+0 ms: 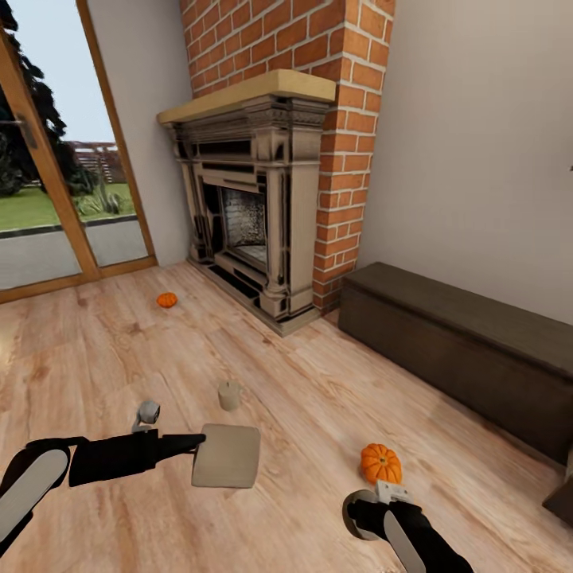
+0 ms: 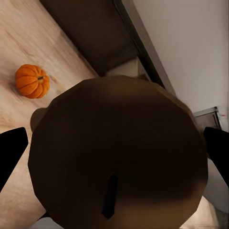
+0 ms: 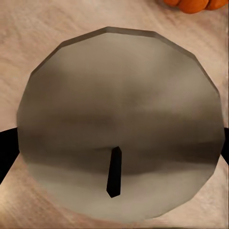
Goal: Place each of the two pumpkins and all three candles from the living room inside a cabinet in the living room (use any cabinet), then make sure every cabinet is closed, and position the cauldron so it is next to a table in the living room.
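Beige wax sits in both my grips. My left end effector is closed round one pale candle, held out level above the wood floor. My right end effector clasps a second candle, its dark wick towards the wrist camera. A third candle stands on the floor ahead, well short of the brick fireplace.

One pumpkin lies just beyond my right end effector, and the other pumpkin is far off near the glass door. The dark cabinet runs along the right wall, and in the head view the corner of an open drawer shows at the right edge.

I judge this to be the carrying step for the candles. With both end effectors full, the next move calls for turning right to the cabinet, then putting the candles into the open drawer.
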Tool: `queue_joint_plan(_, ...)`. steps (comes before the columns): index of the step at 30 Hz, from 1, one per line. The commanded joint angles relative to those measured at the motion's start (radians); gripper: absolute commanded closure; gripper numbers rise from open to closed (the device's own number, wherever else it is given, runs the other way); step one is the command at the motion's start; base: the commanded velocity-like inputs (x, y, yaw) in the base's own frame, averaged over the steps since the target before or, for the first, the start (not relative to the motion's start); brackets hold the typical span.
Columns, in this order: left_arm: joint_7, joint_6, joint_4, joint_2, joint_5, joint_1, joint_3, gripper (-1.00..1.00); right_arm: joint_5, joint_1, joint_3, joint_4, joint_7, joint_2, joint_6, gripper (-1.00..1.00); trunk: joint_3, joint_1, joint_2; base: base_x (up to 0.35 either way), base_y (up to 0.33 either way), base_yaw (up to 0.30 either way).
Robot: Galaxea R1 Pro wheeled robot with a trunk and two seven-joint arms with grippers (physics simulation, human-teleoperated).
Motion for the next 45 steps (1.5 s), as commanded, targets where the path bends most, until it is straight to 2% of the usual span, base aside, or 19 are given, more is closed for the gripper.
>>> queue_joint_plan(1,-0.003,0.005,0.0,0.001,0.01,-0.001,0.0,1.0,-0.011,-0.001,0.004,-0.001,-0.01,0.0,0.003,1.0,-0.001,0.0,0.0,0.0,0.0,-0.278)
queue_joint_plan(17,-0.004,0.005,0.0,0.0,0.011,-0.001,-0.002,1.0,-0.012,-0.001,0.003,-0.001,-0.01,0.0,0.002,1.0,-0.001,0.0,0.0,0.0,0.0,-0.277)
queue_joint_plan(30,-0.004,0.005,0.0,0.0,0.01,-0.001,-0.001,1.0,-0.012,-0.001,0.003,-0.002,-0.01,0.0,0.0,1.0,0.04,-0.05,0.091,0.0,0.0,-0.273)
queue_joint_plan(45,-0.002,0.004,0.0,0.0,0.01,-0.001,-0.002,1.0,-0.012,-0.001,0.003,-0.017,-0.009,0.0,0.002,1.0,0.078,-0.108,0.196,0.0,0.0,-0.1)
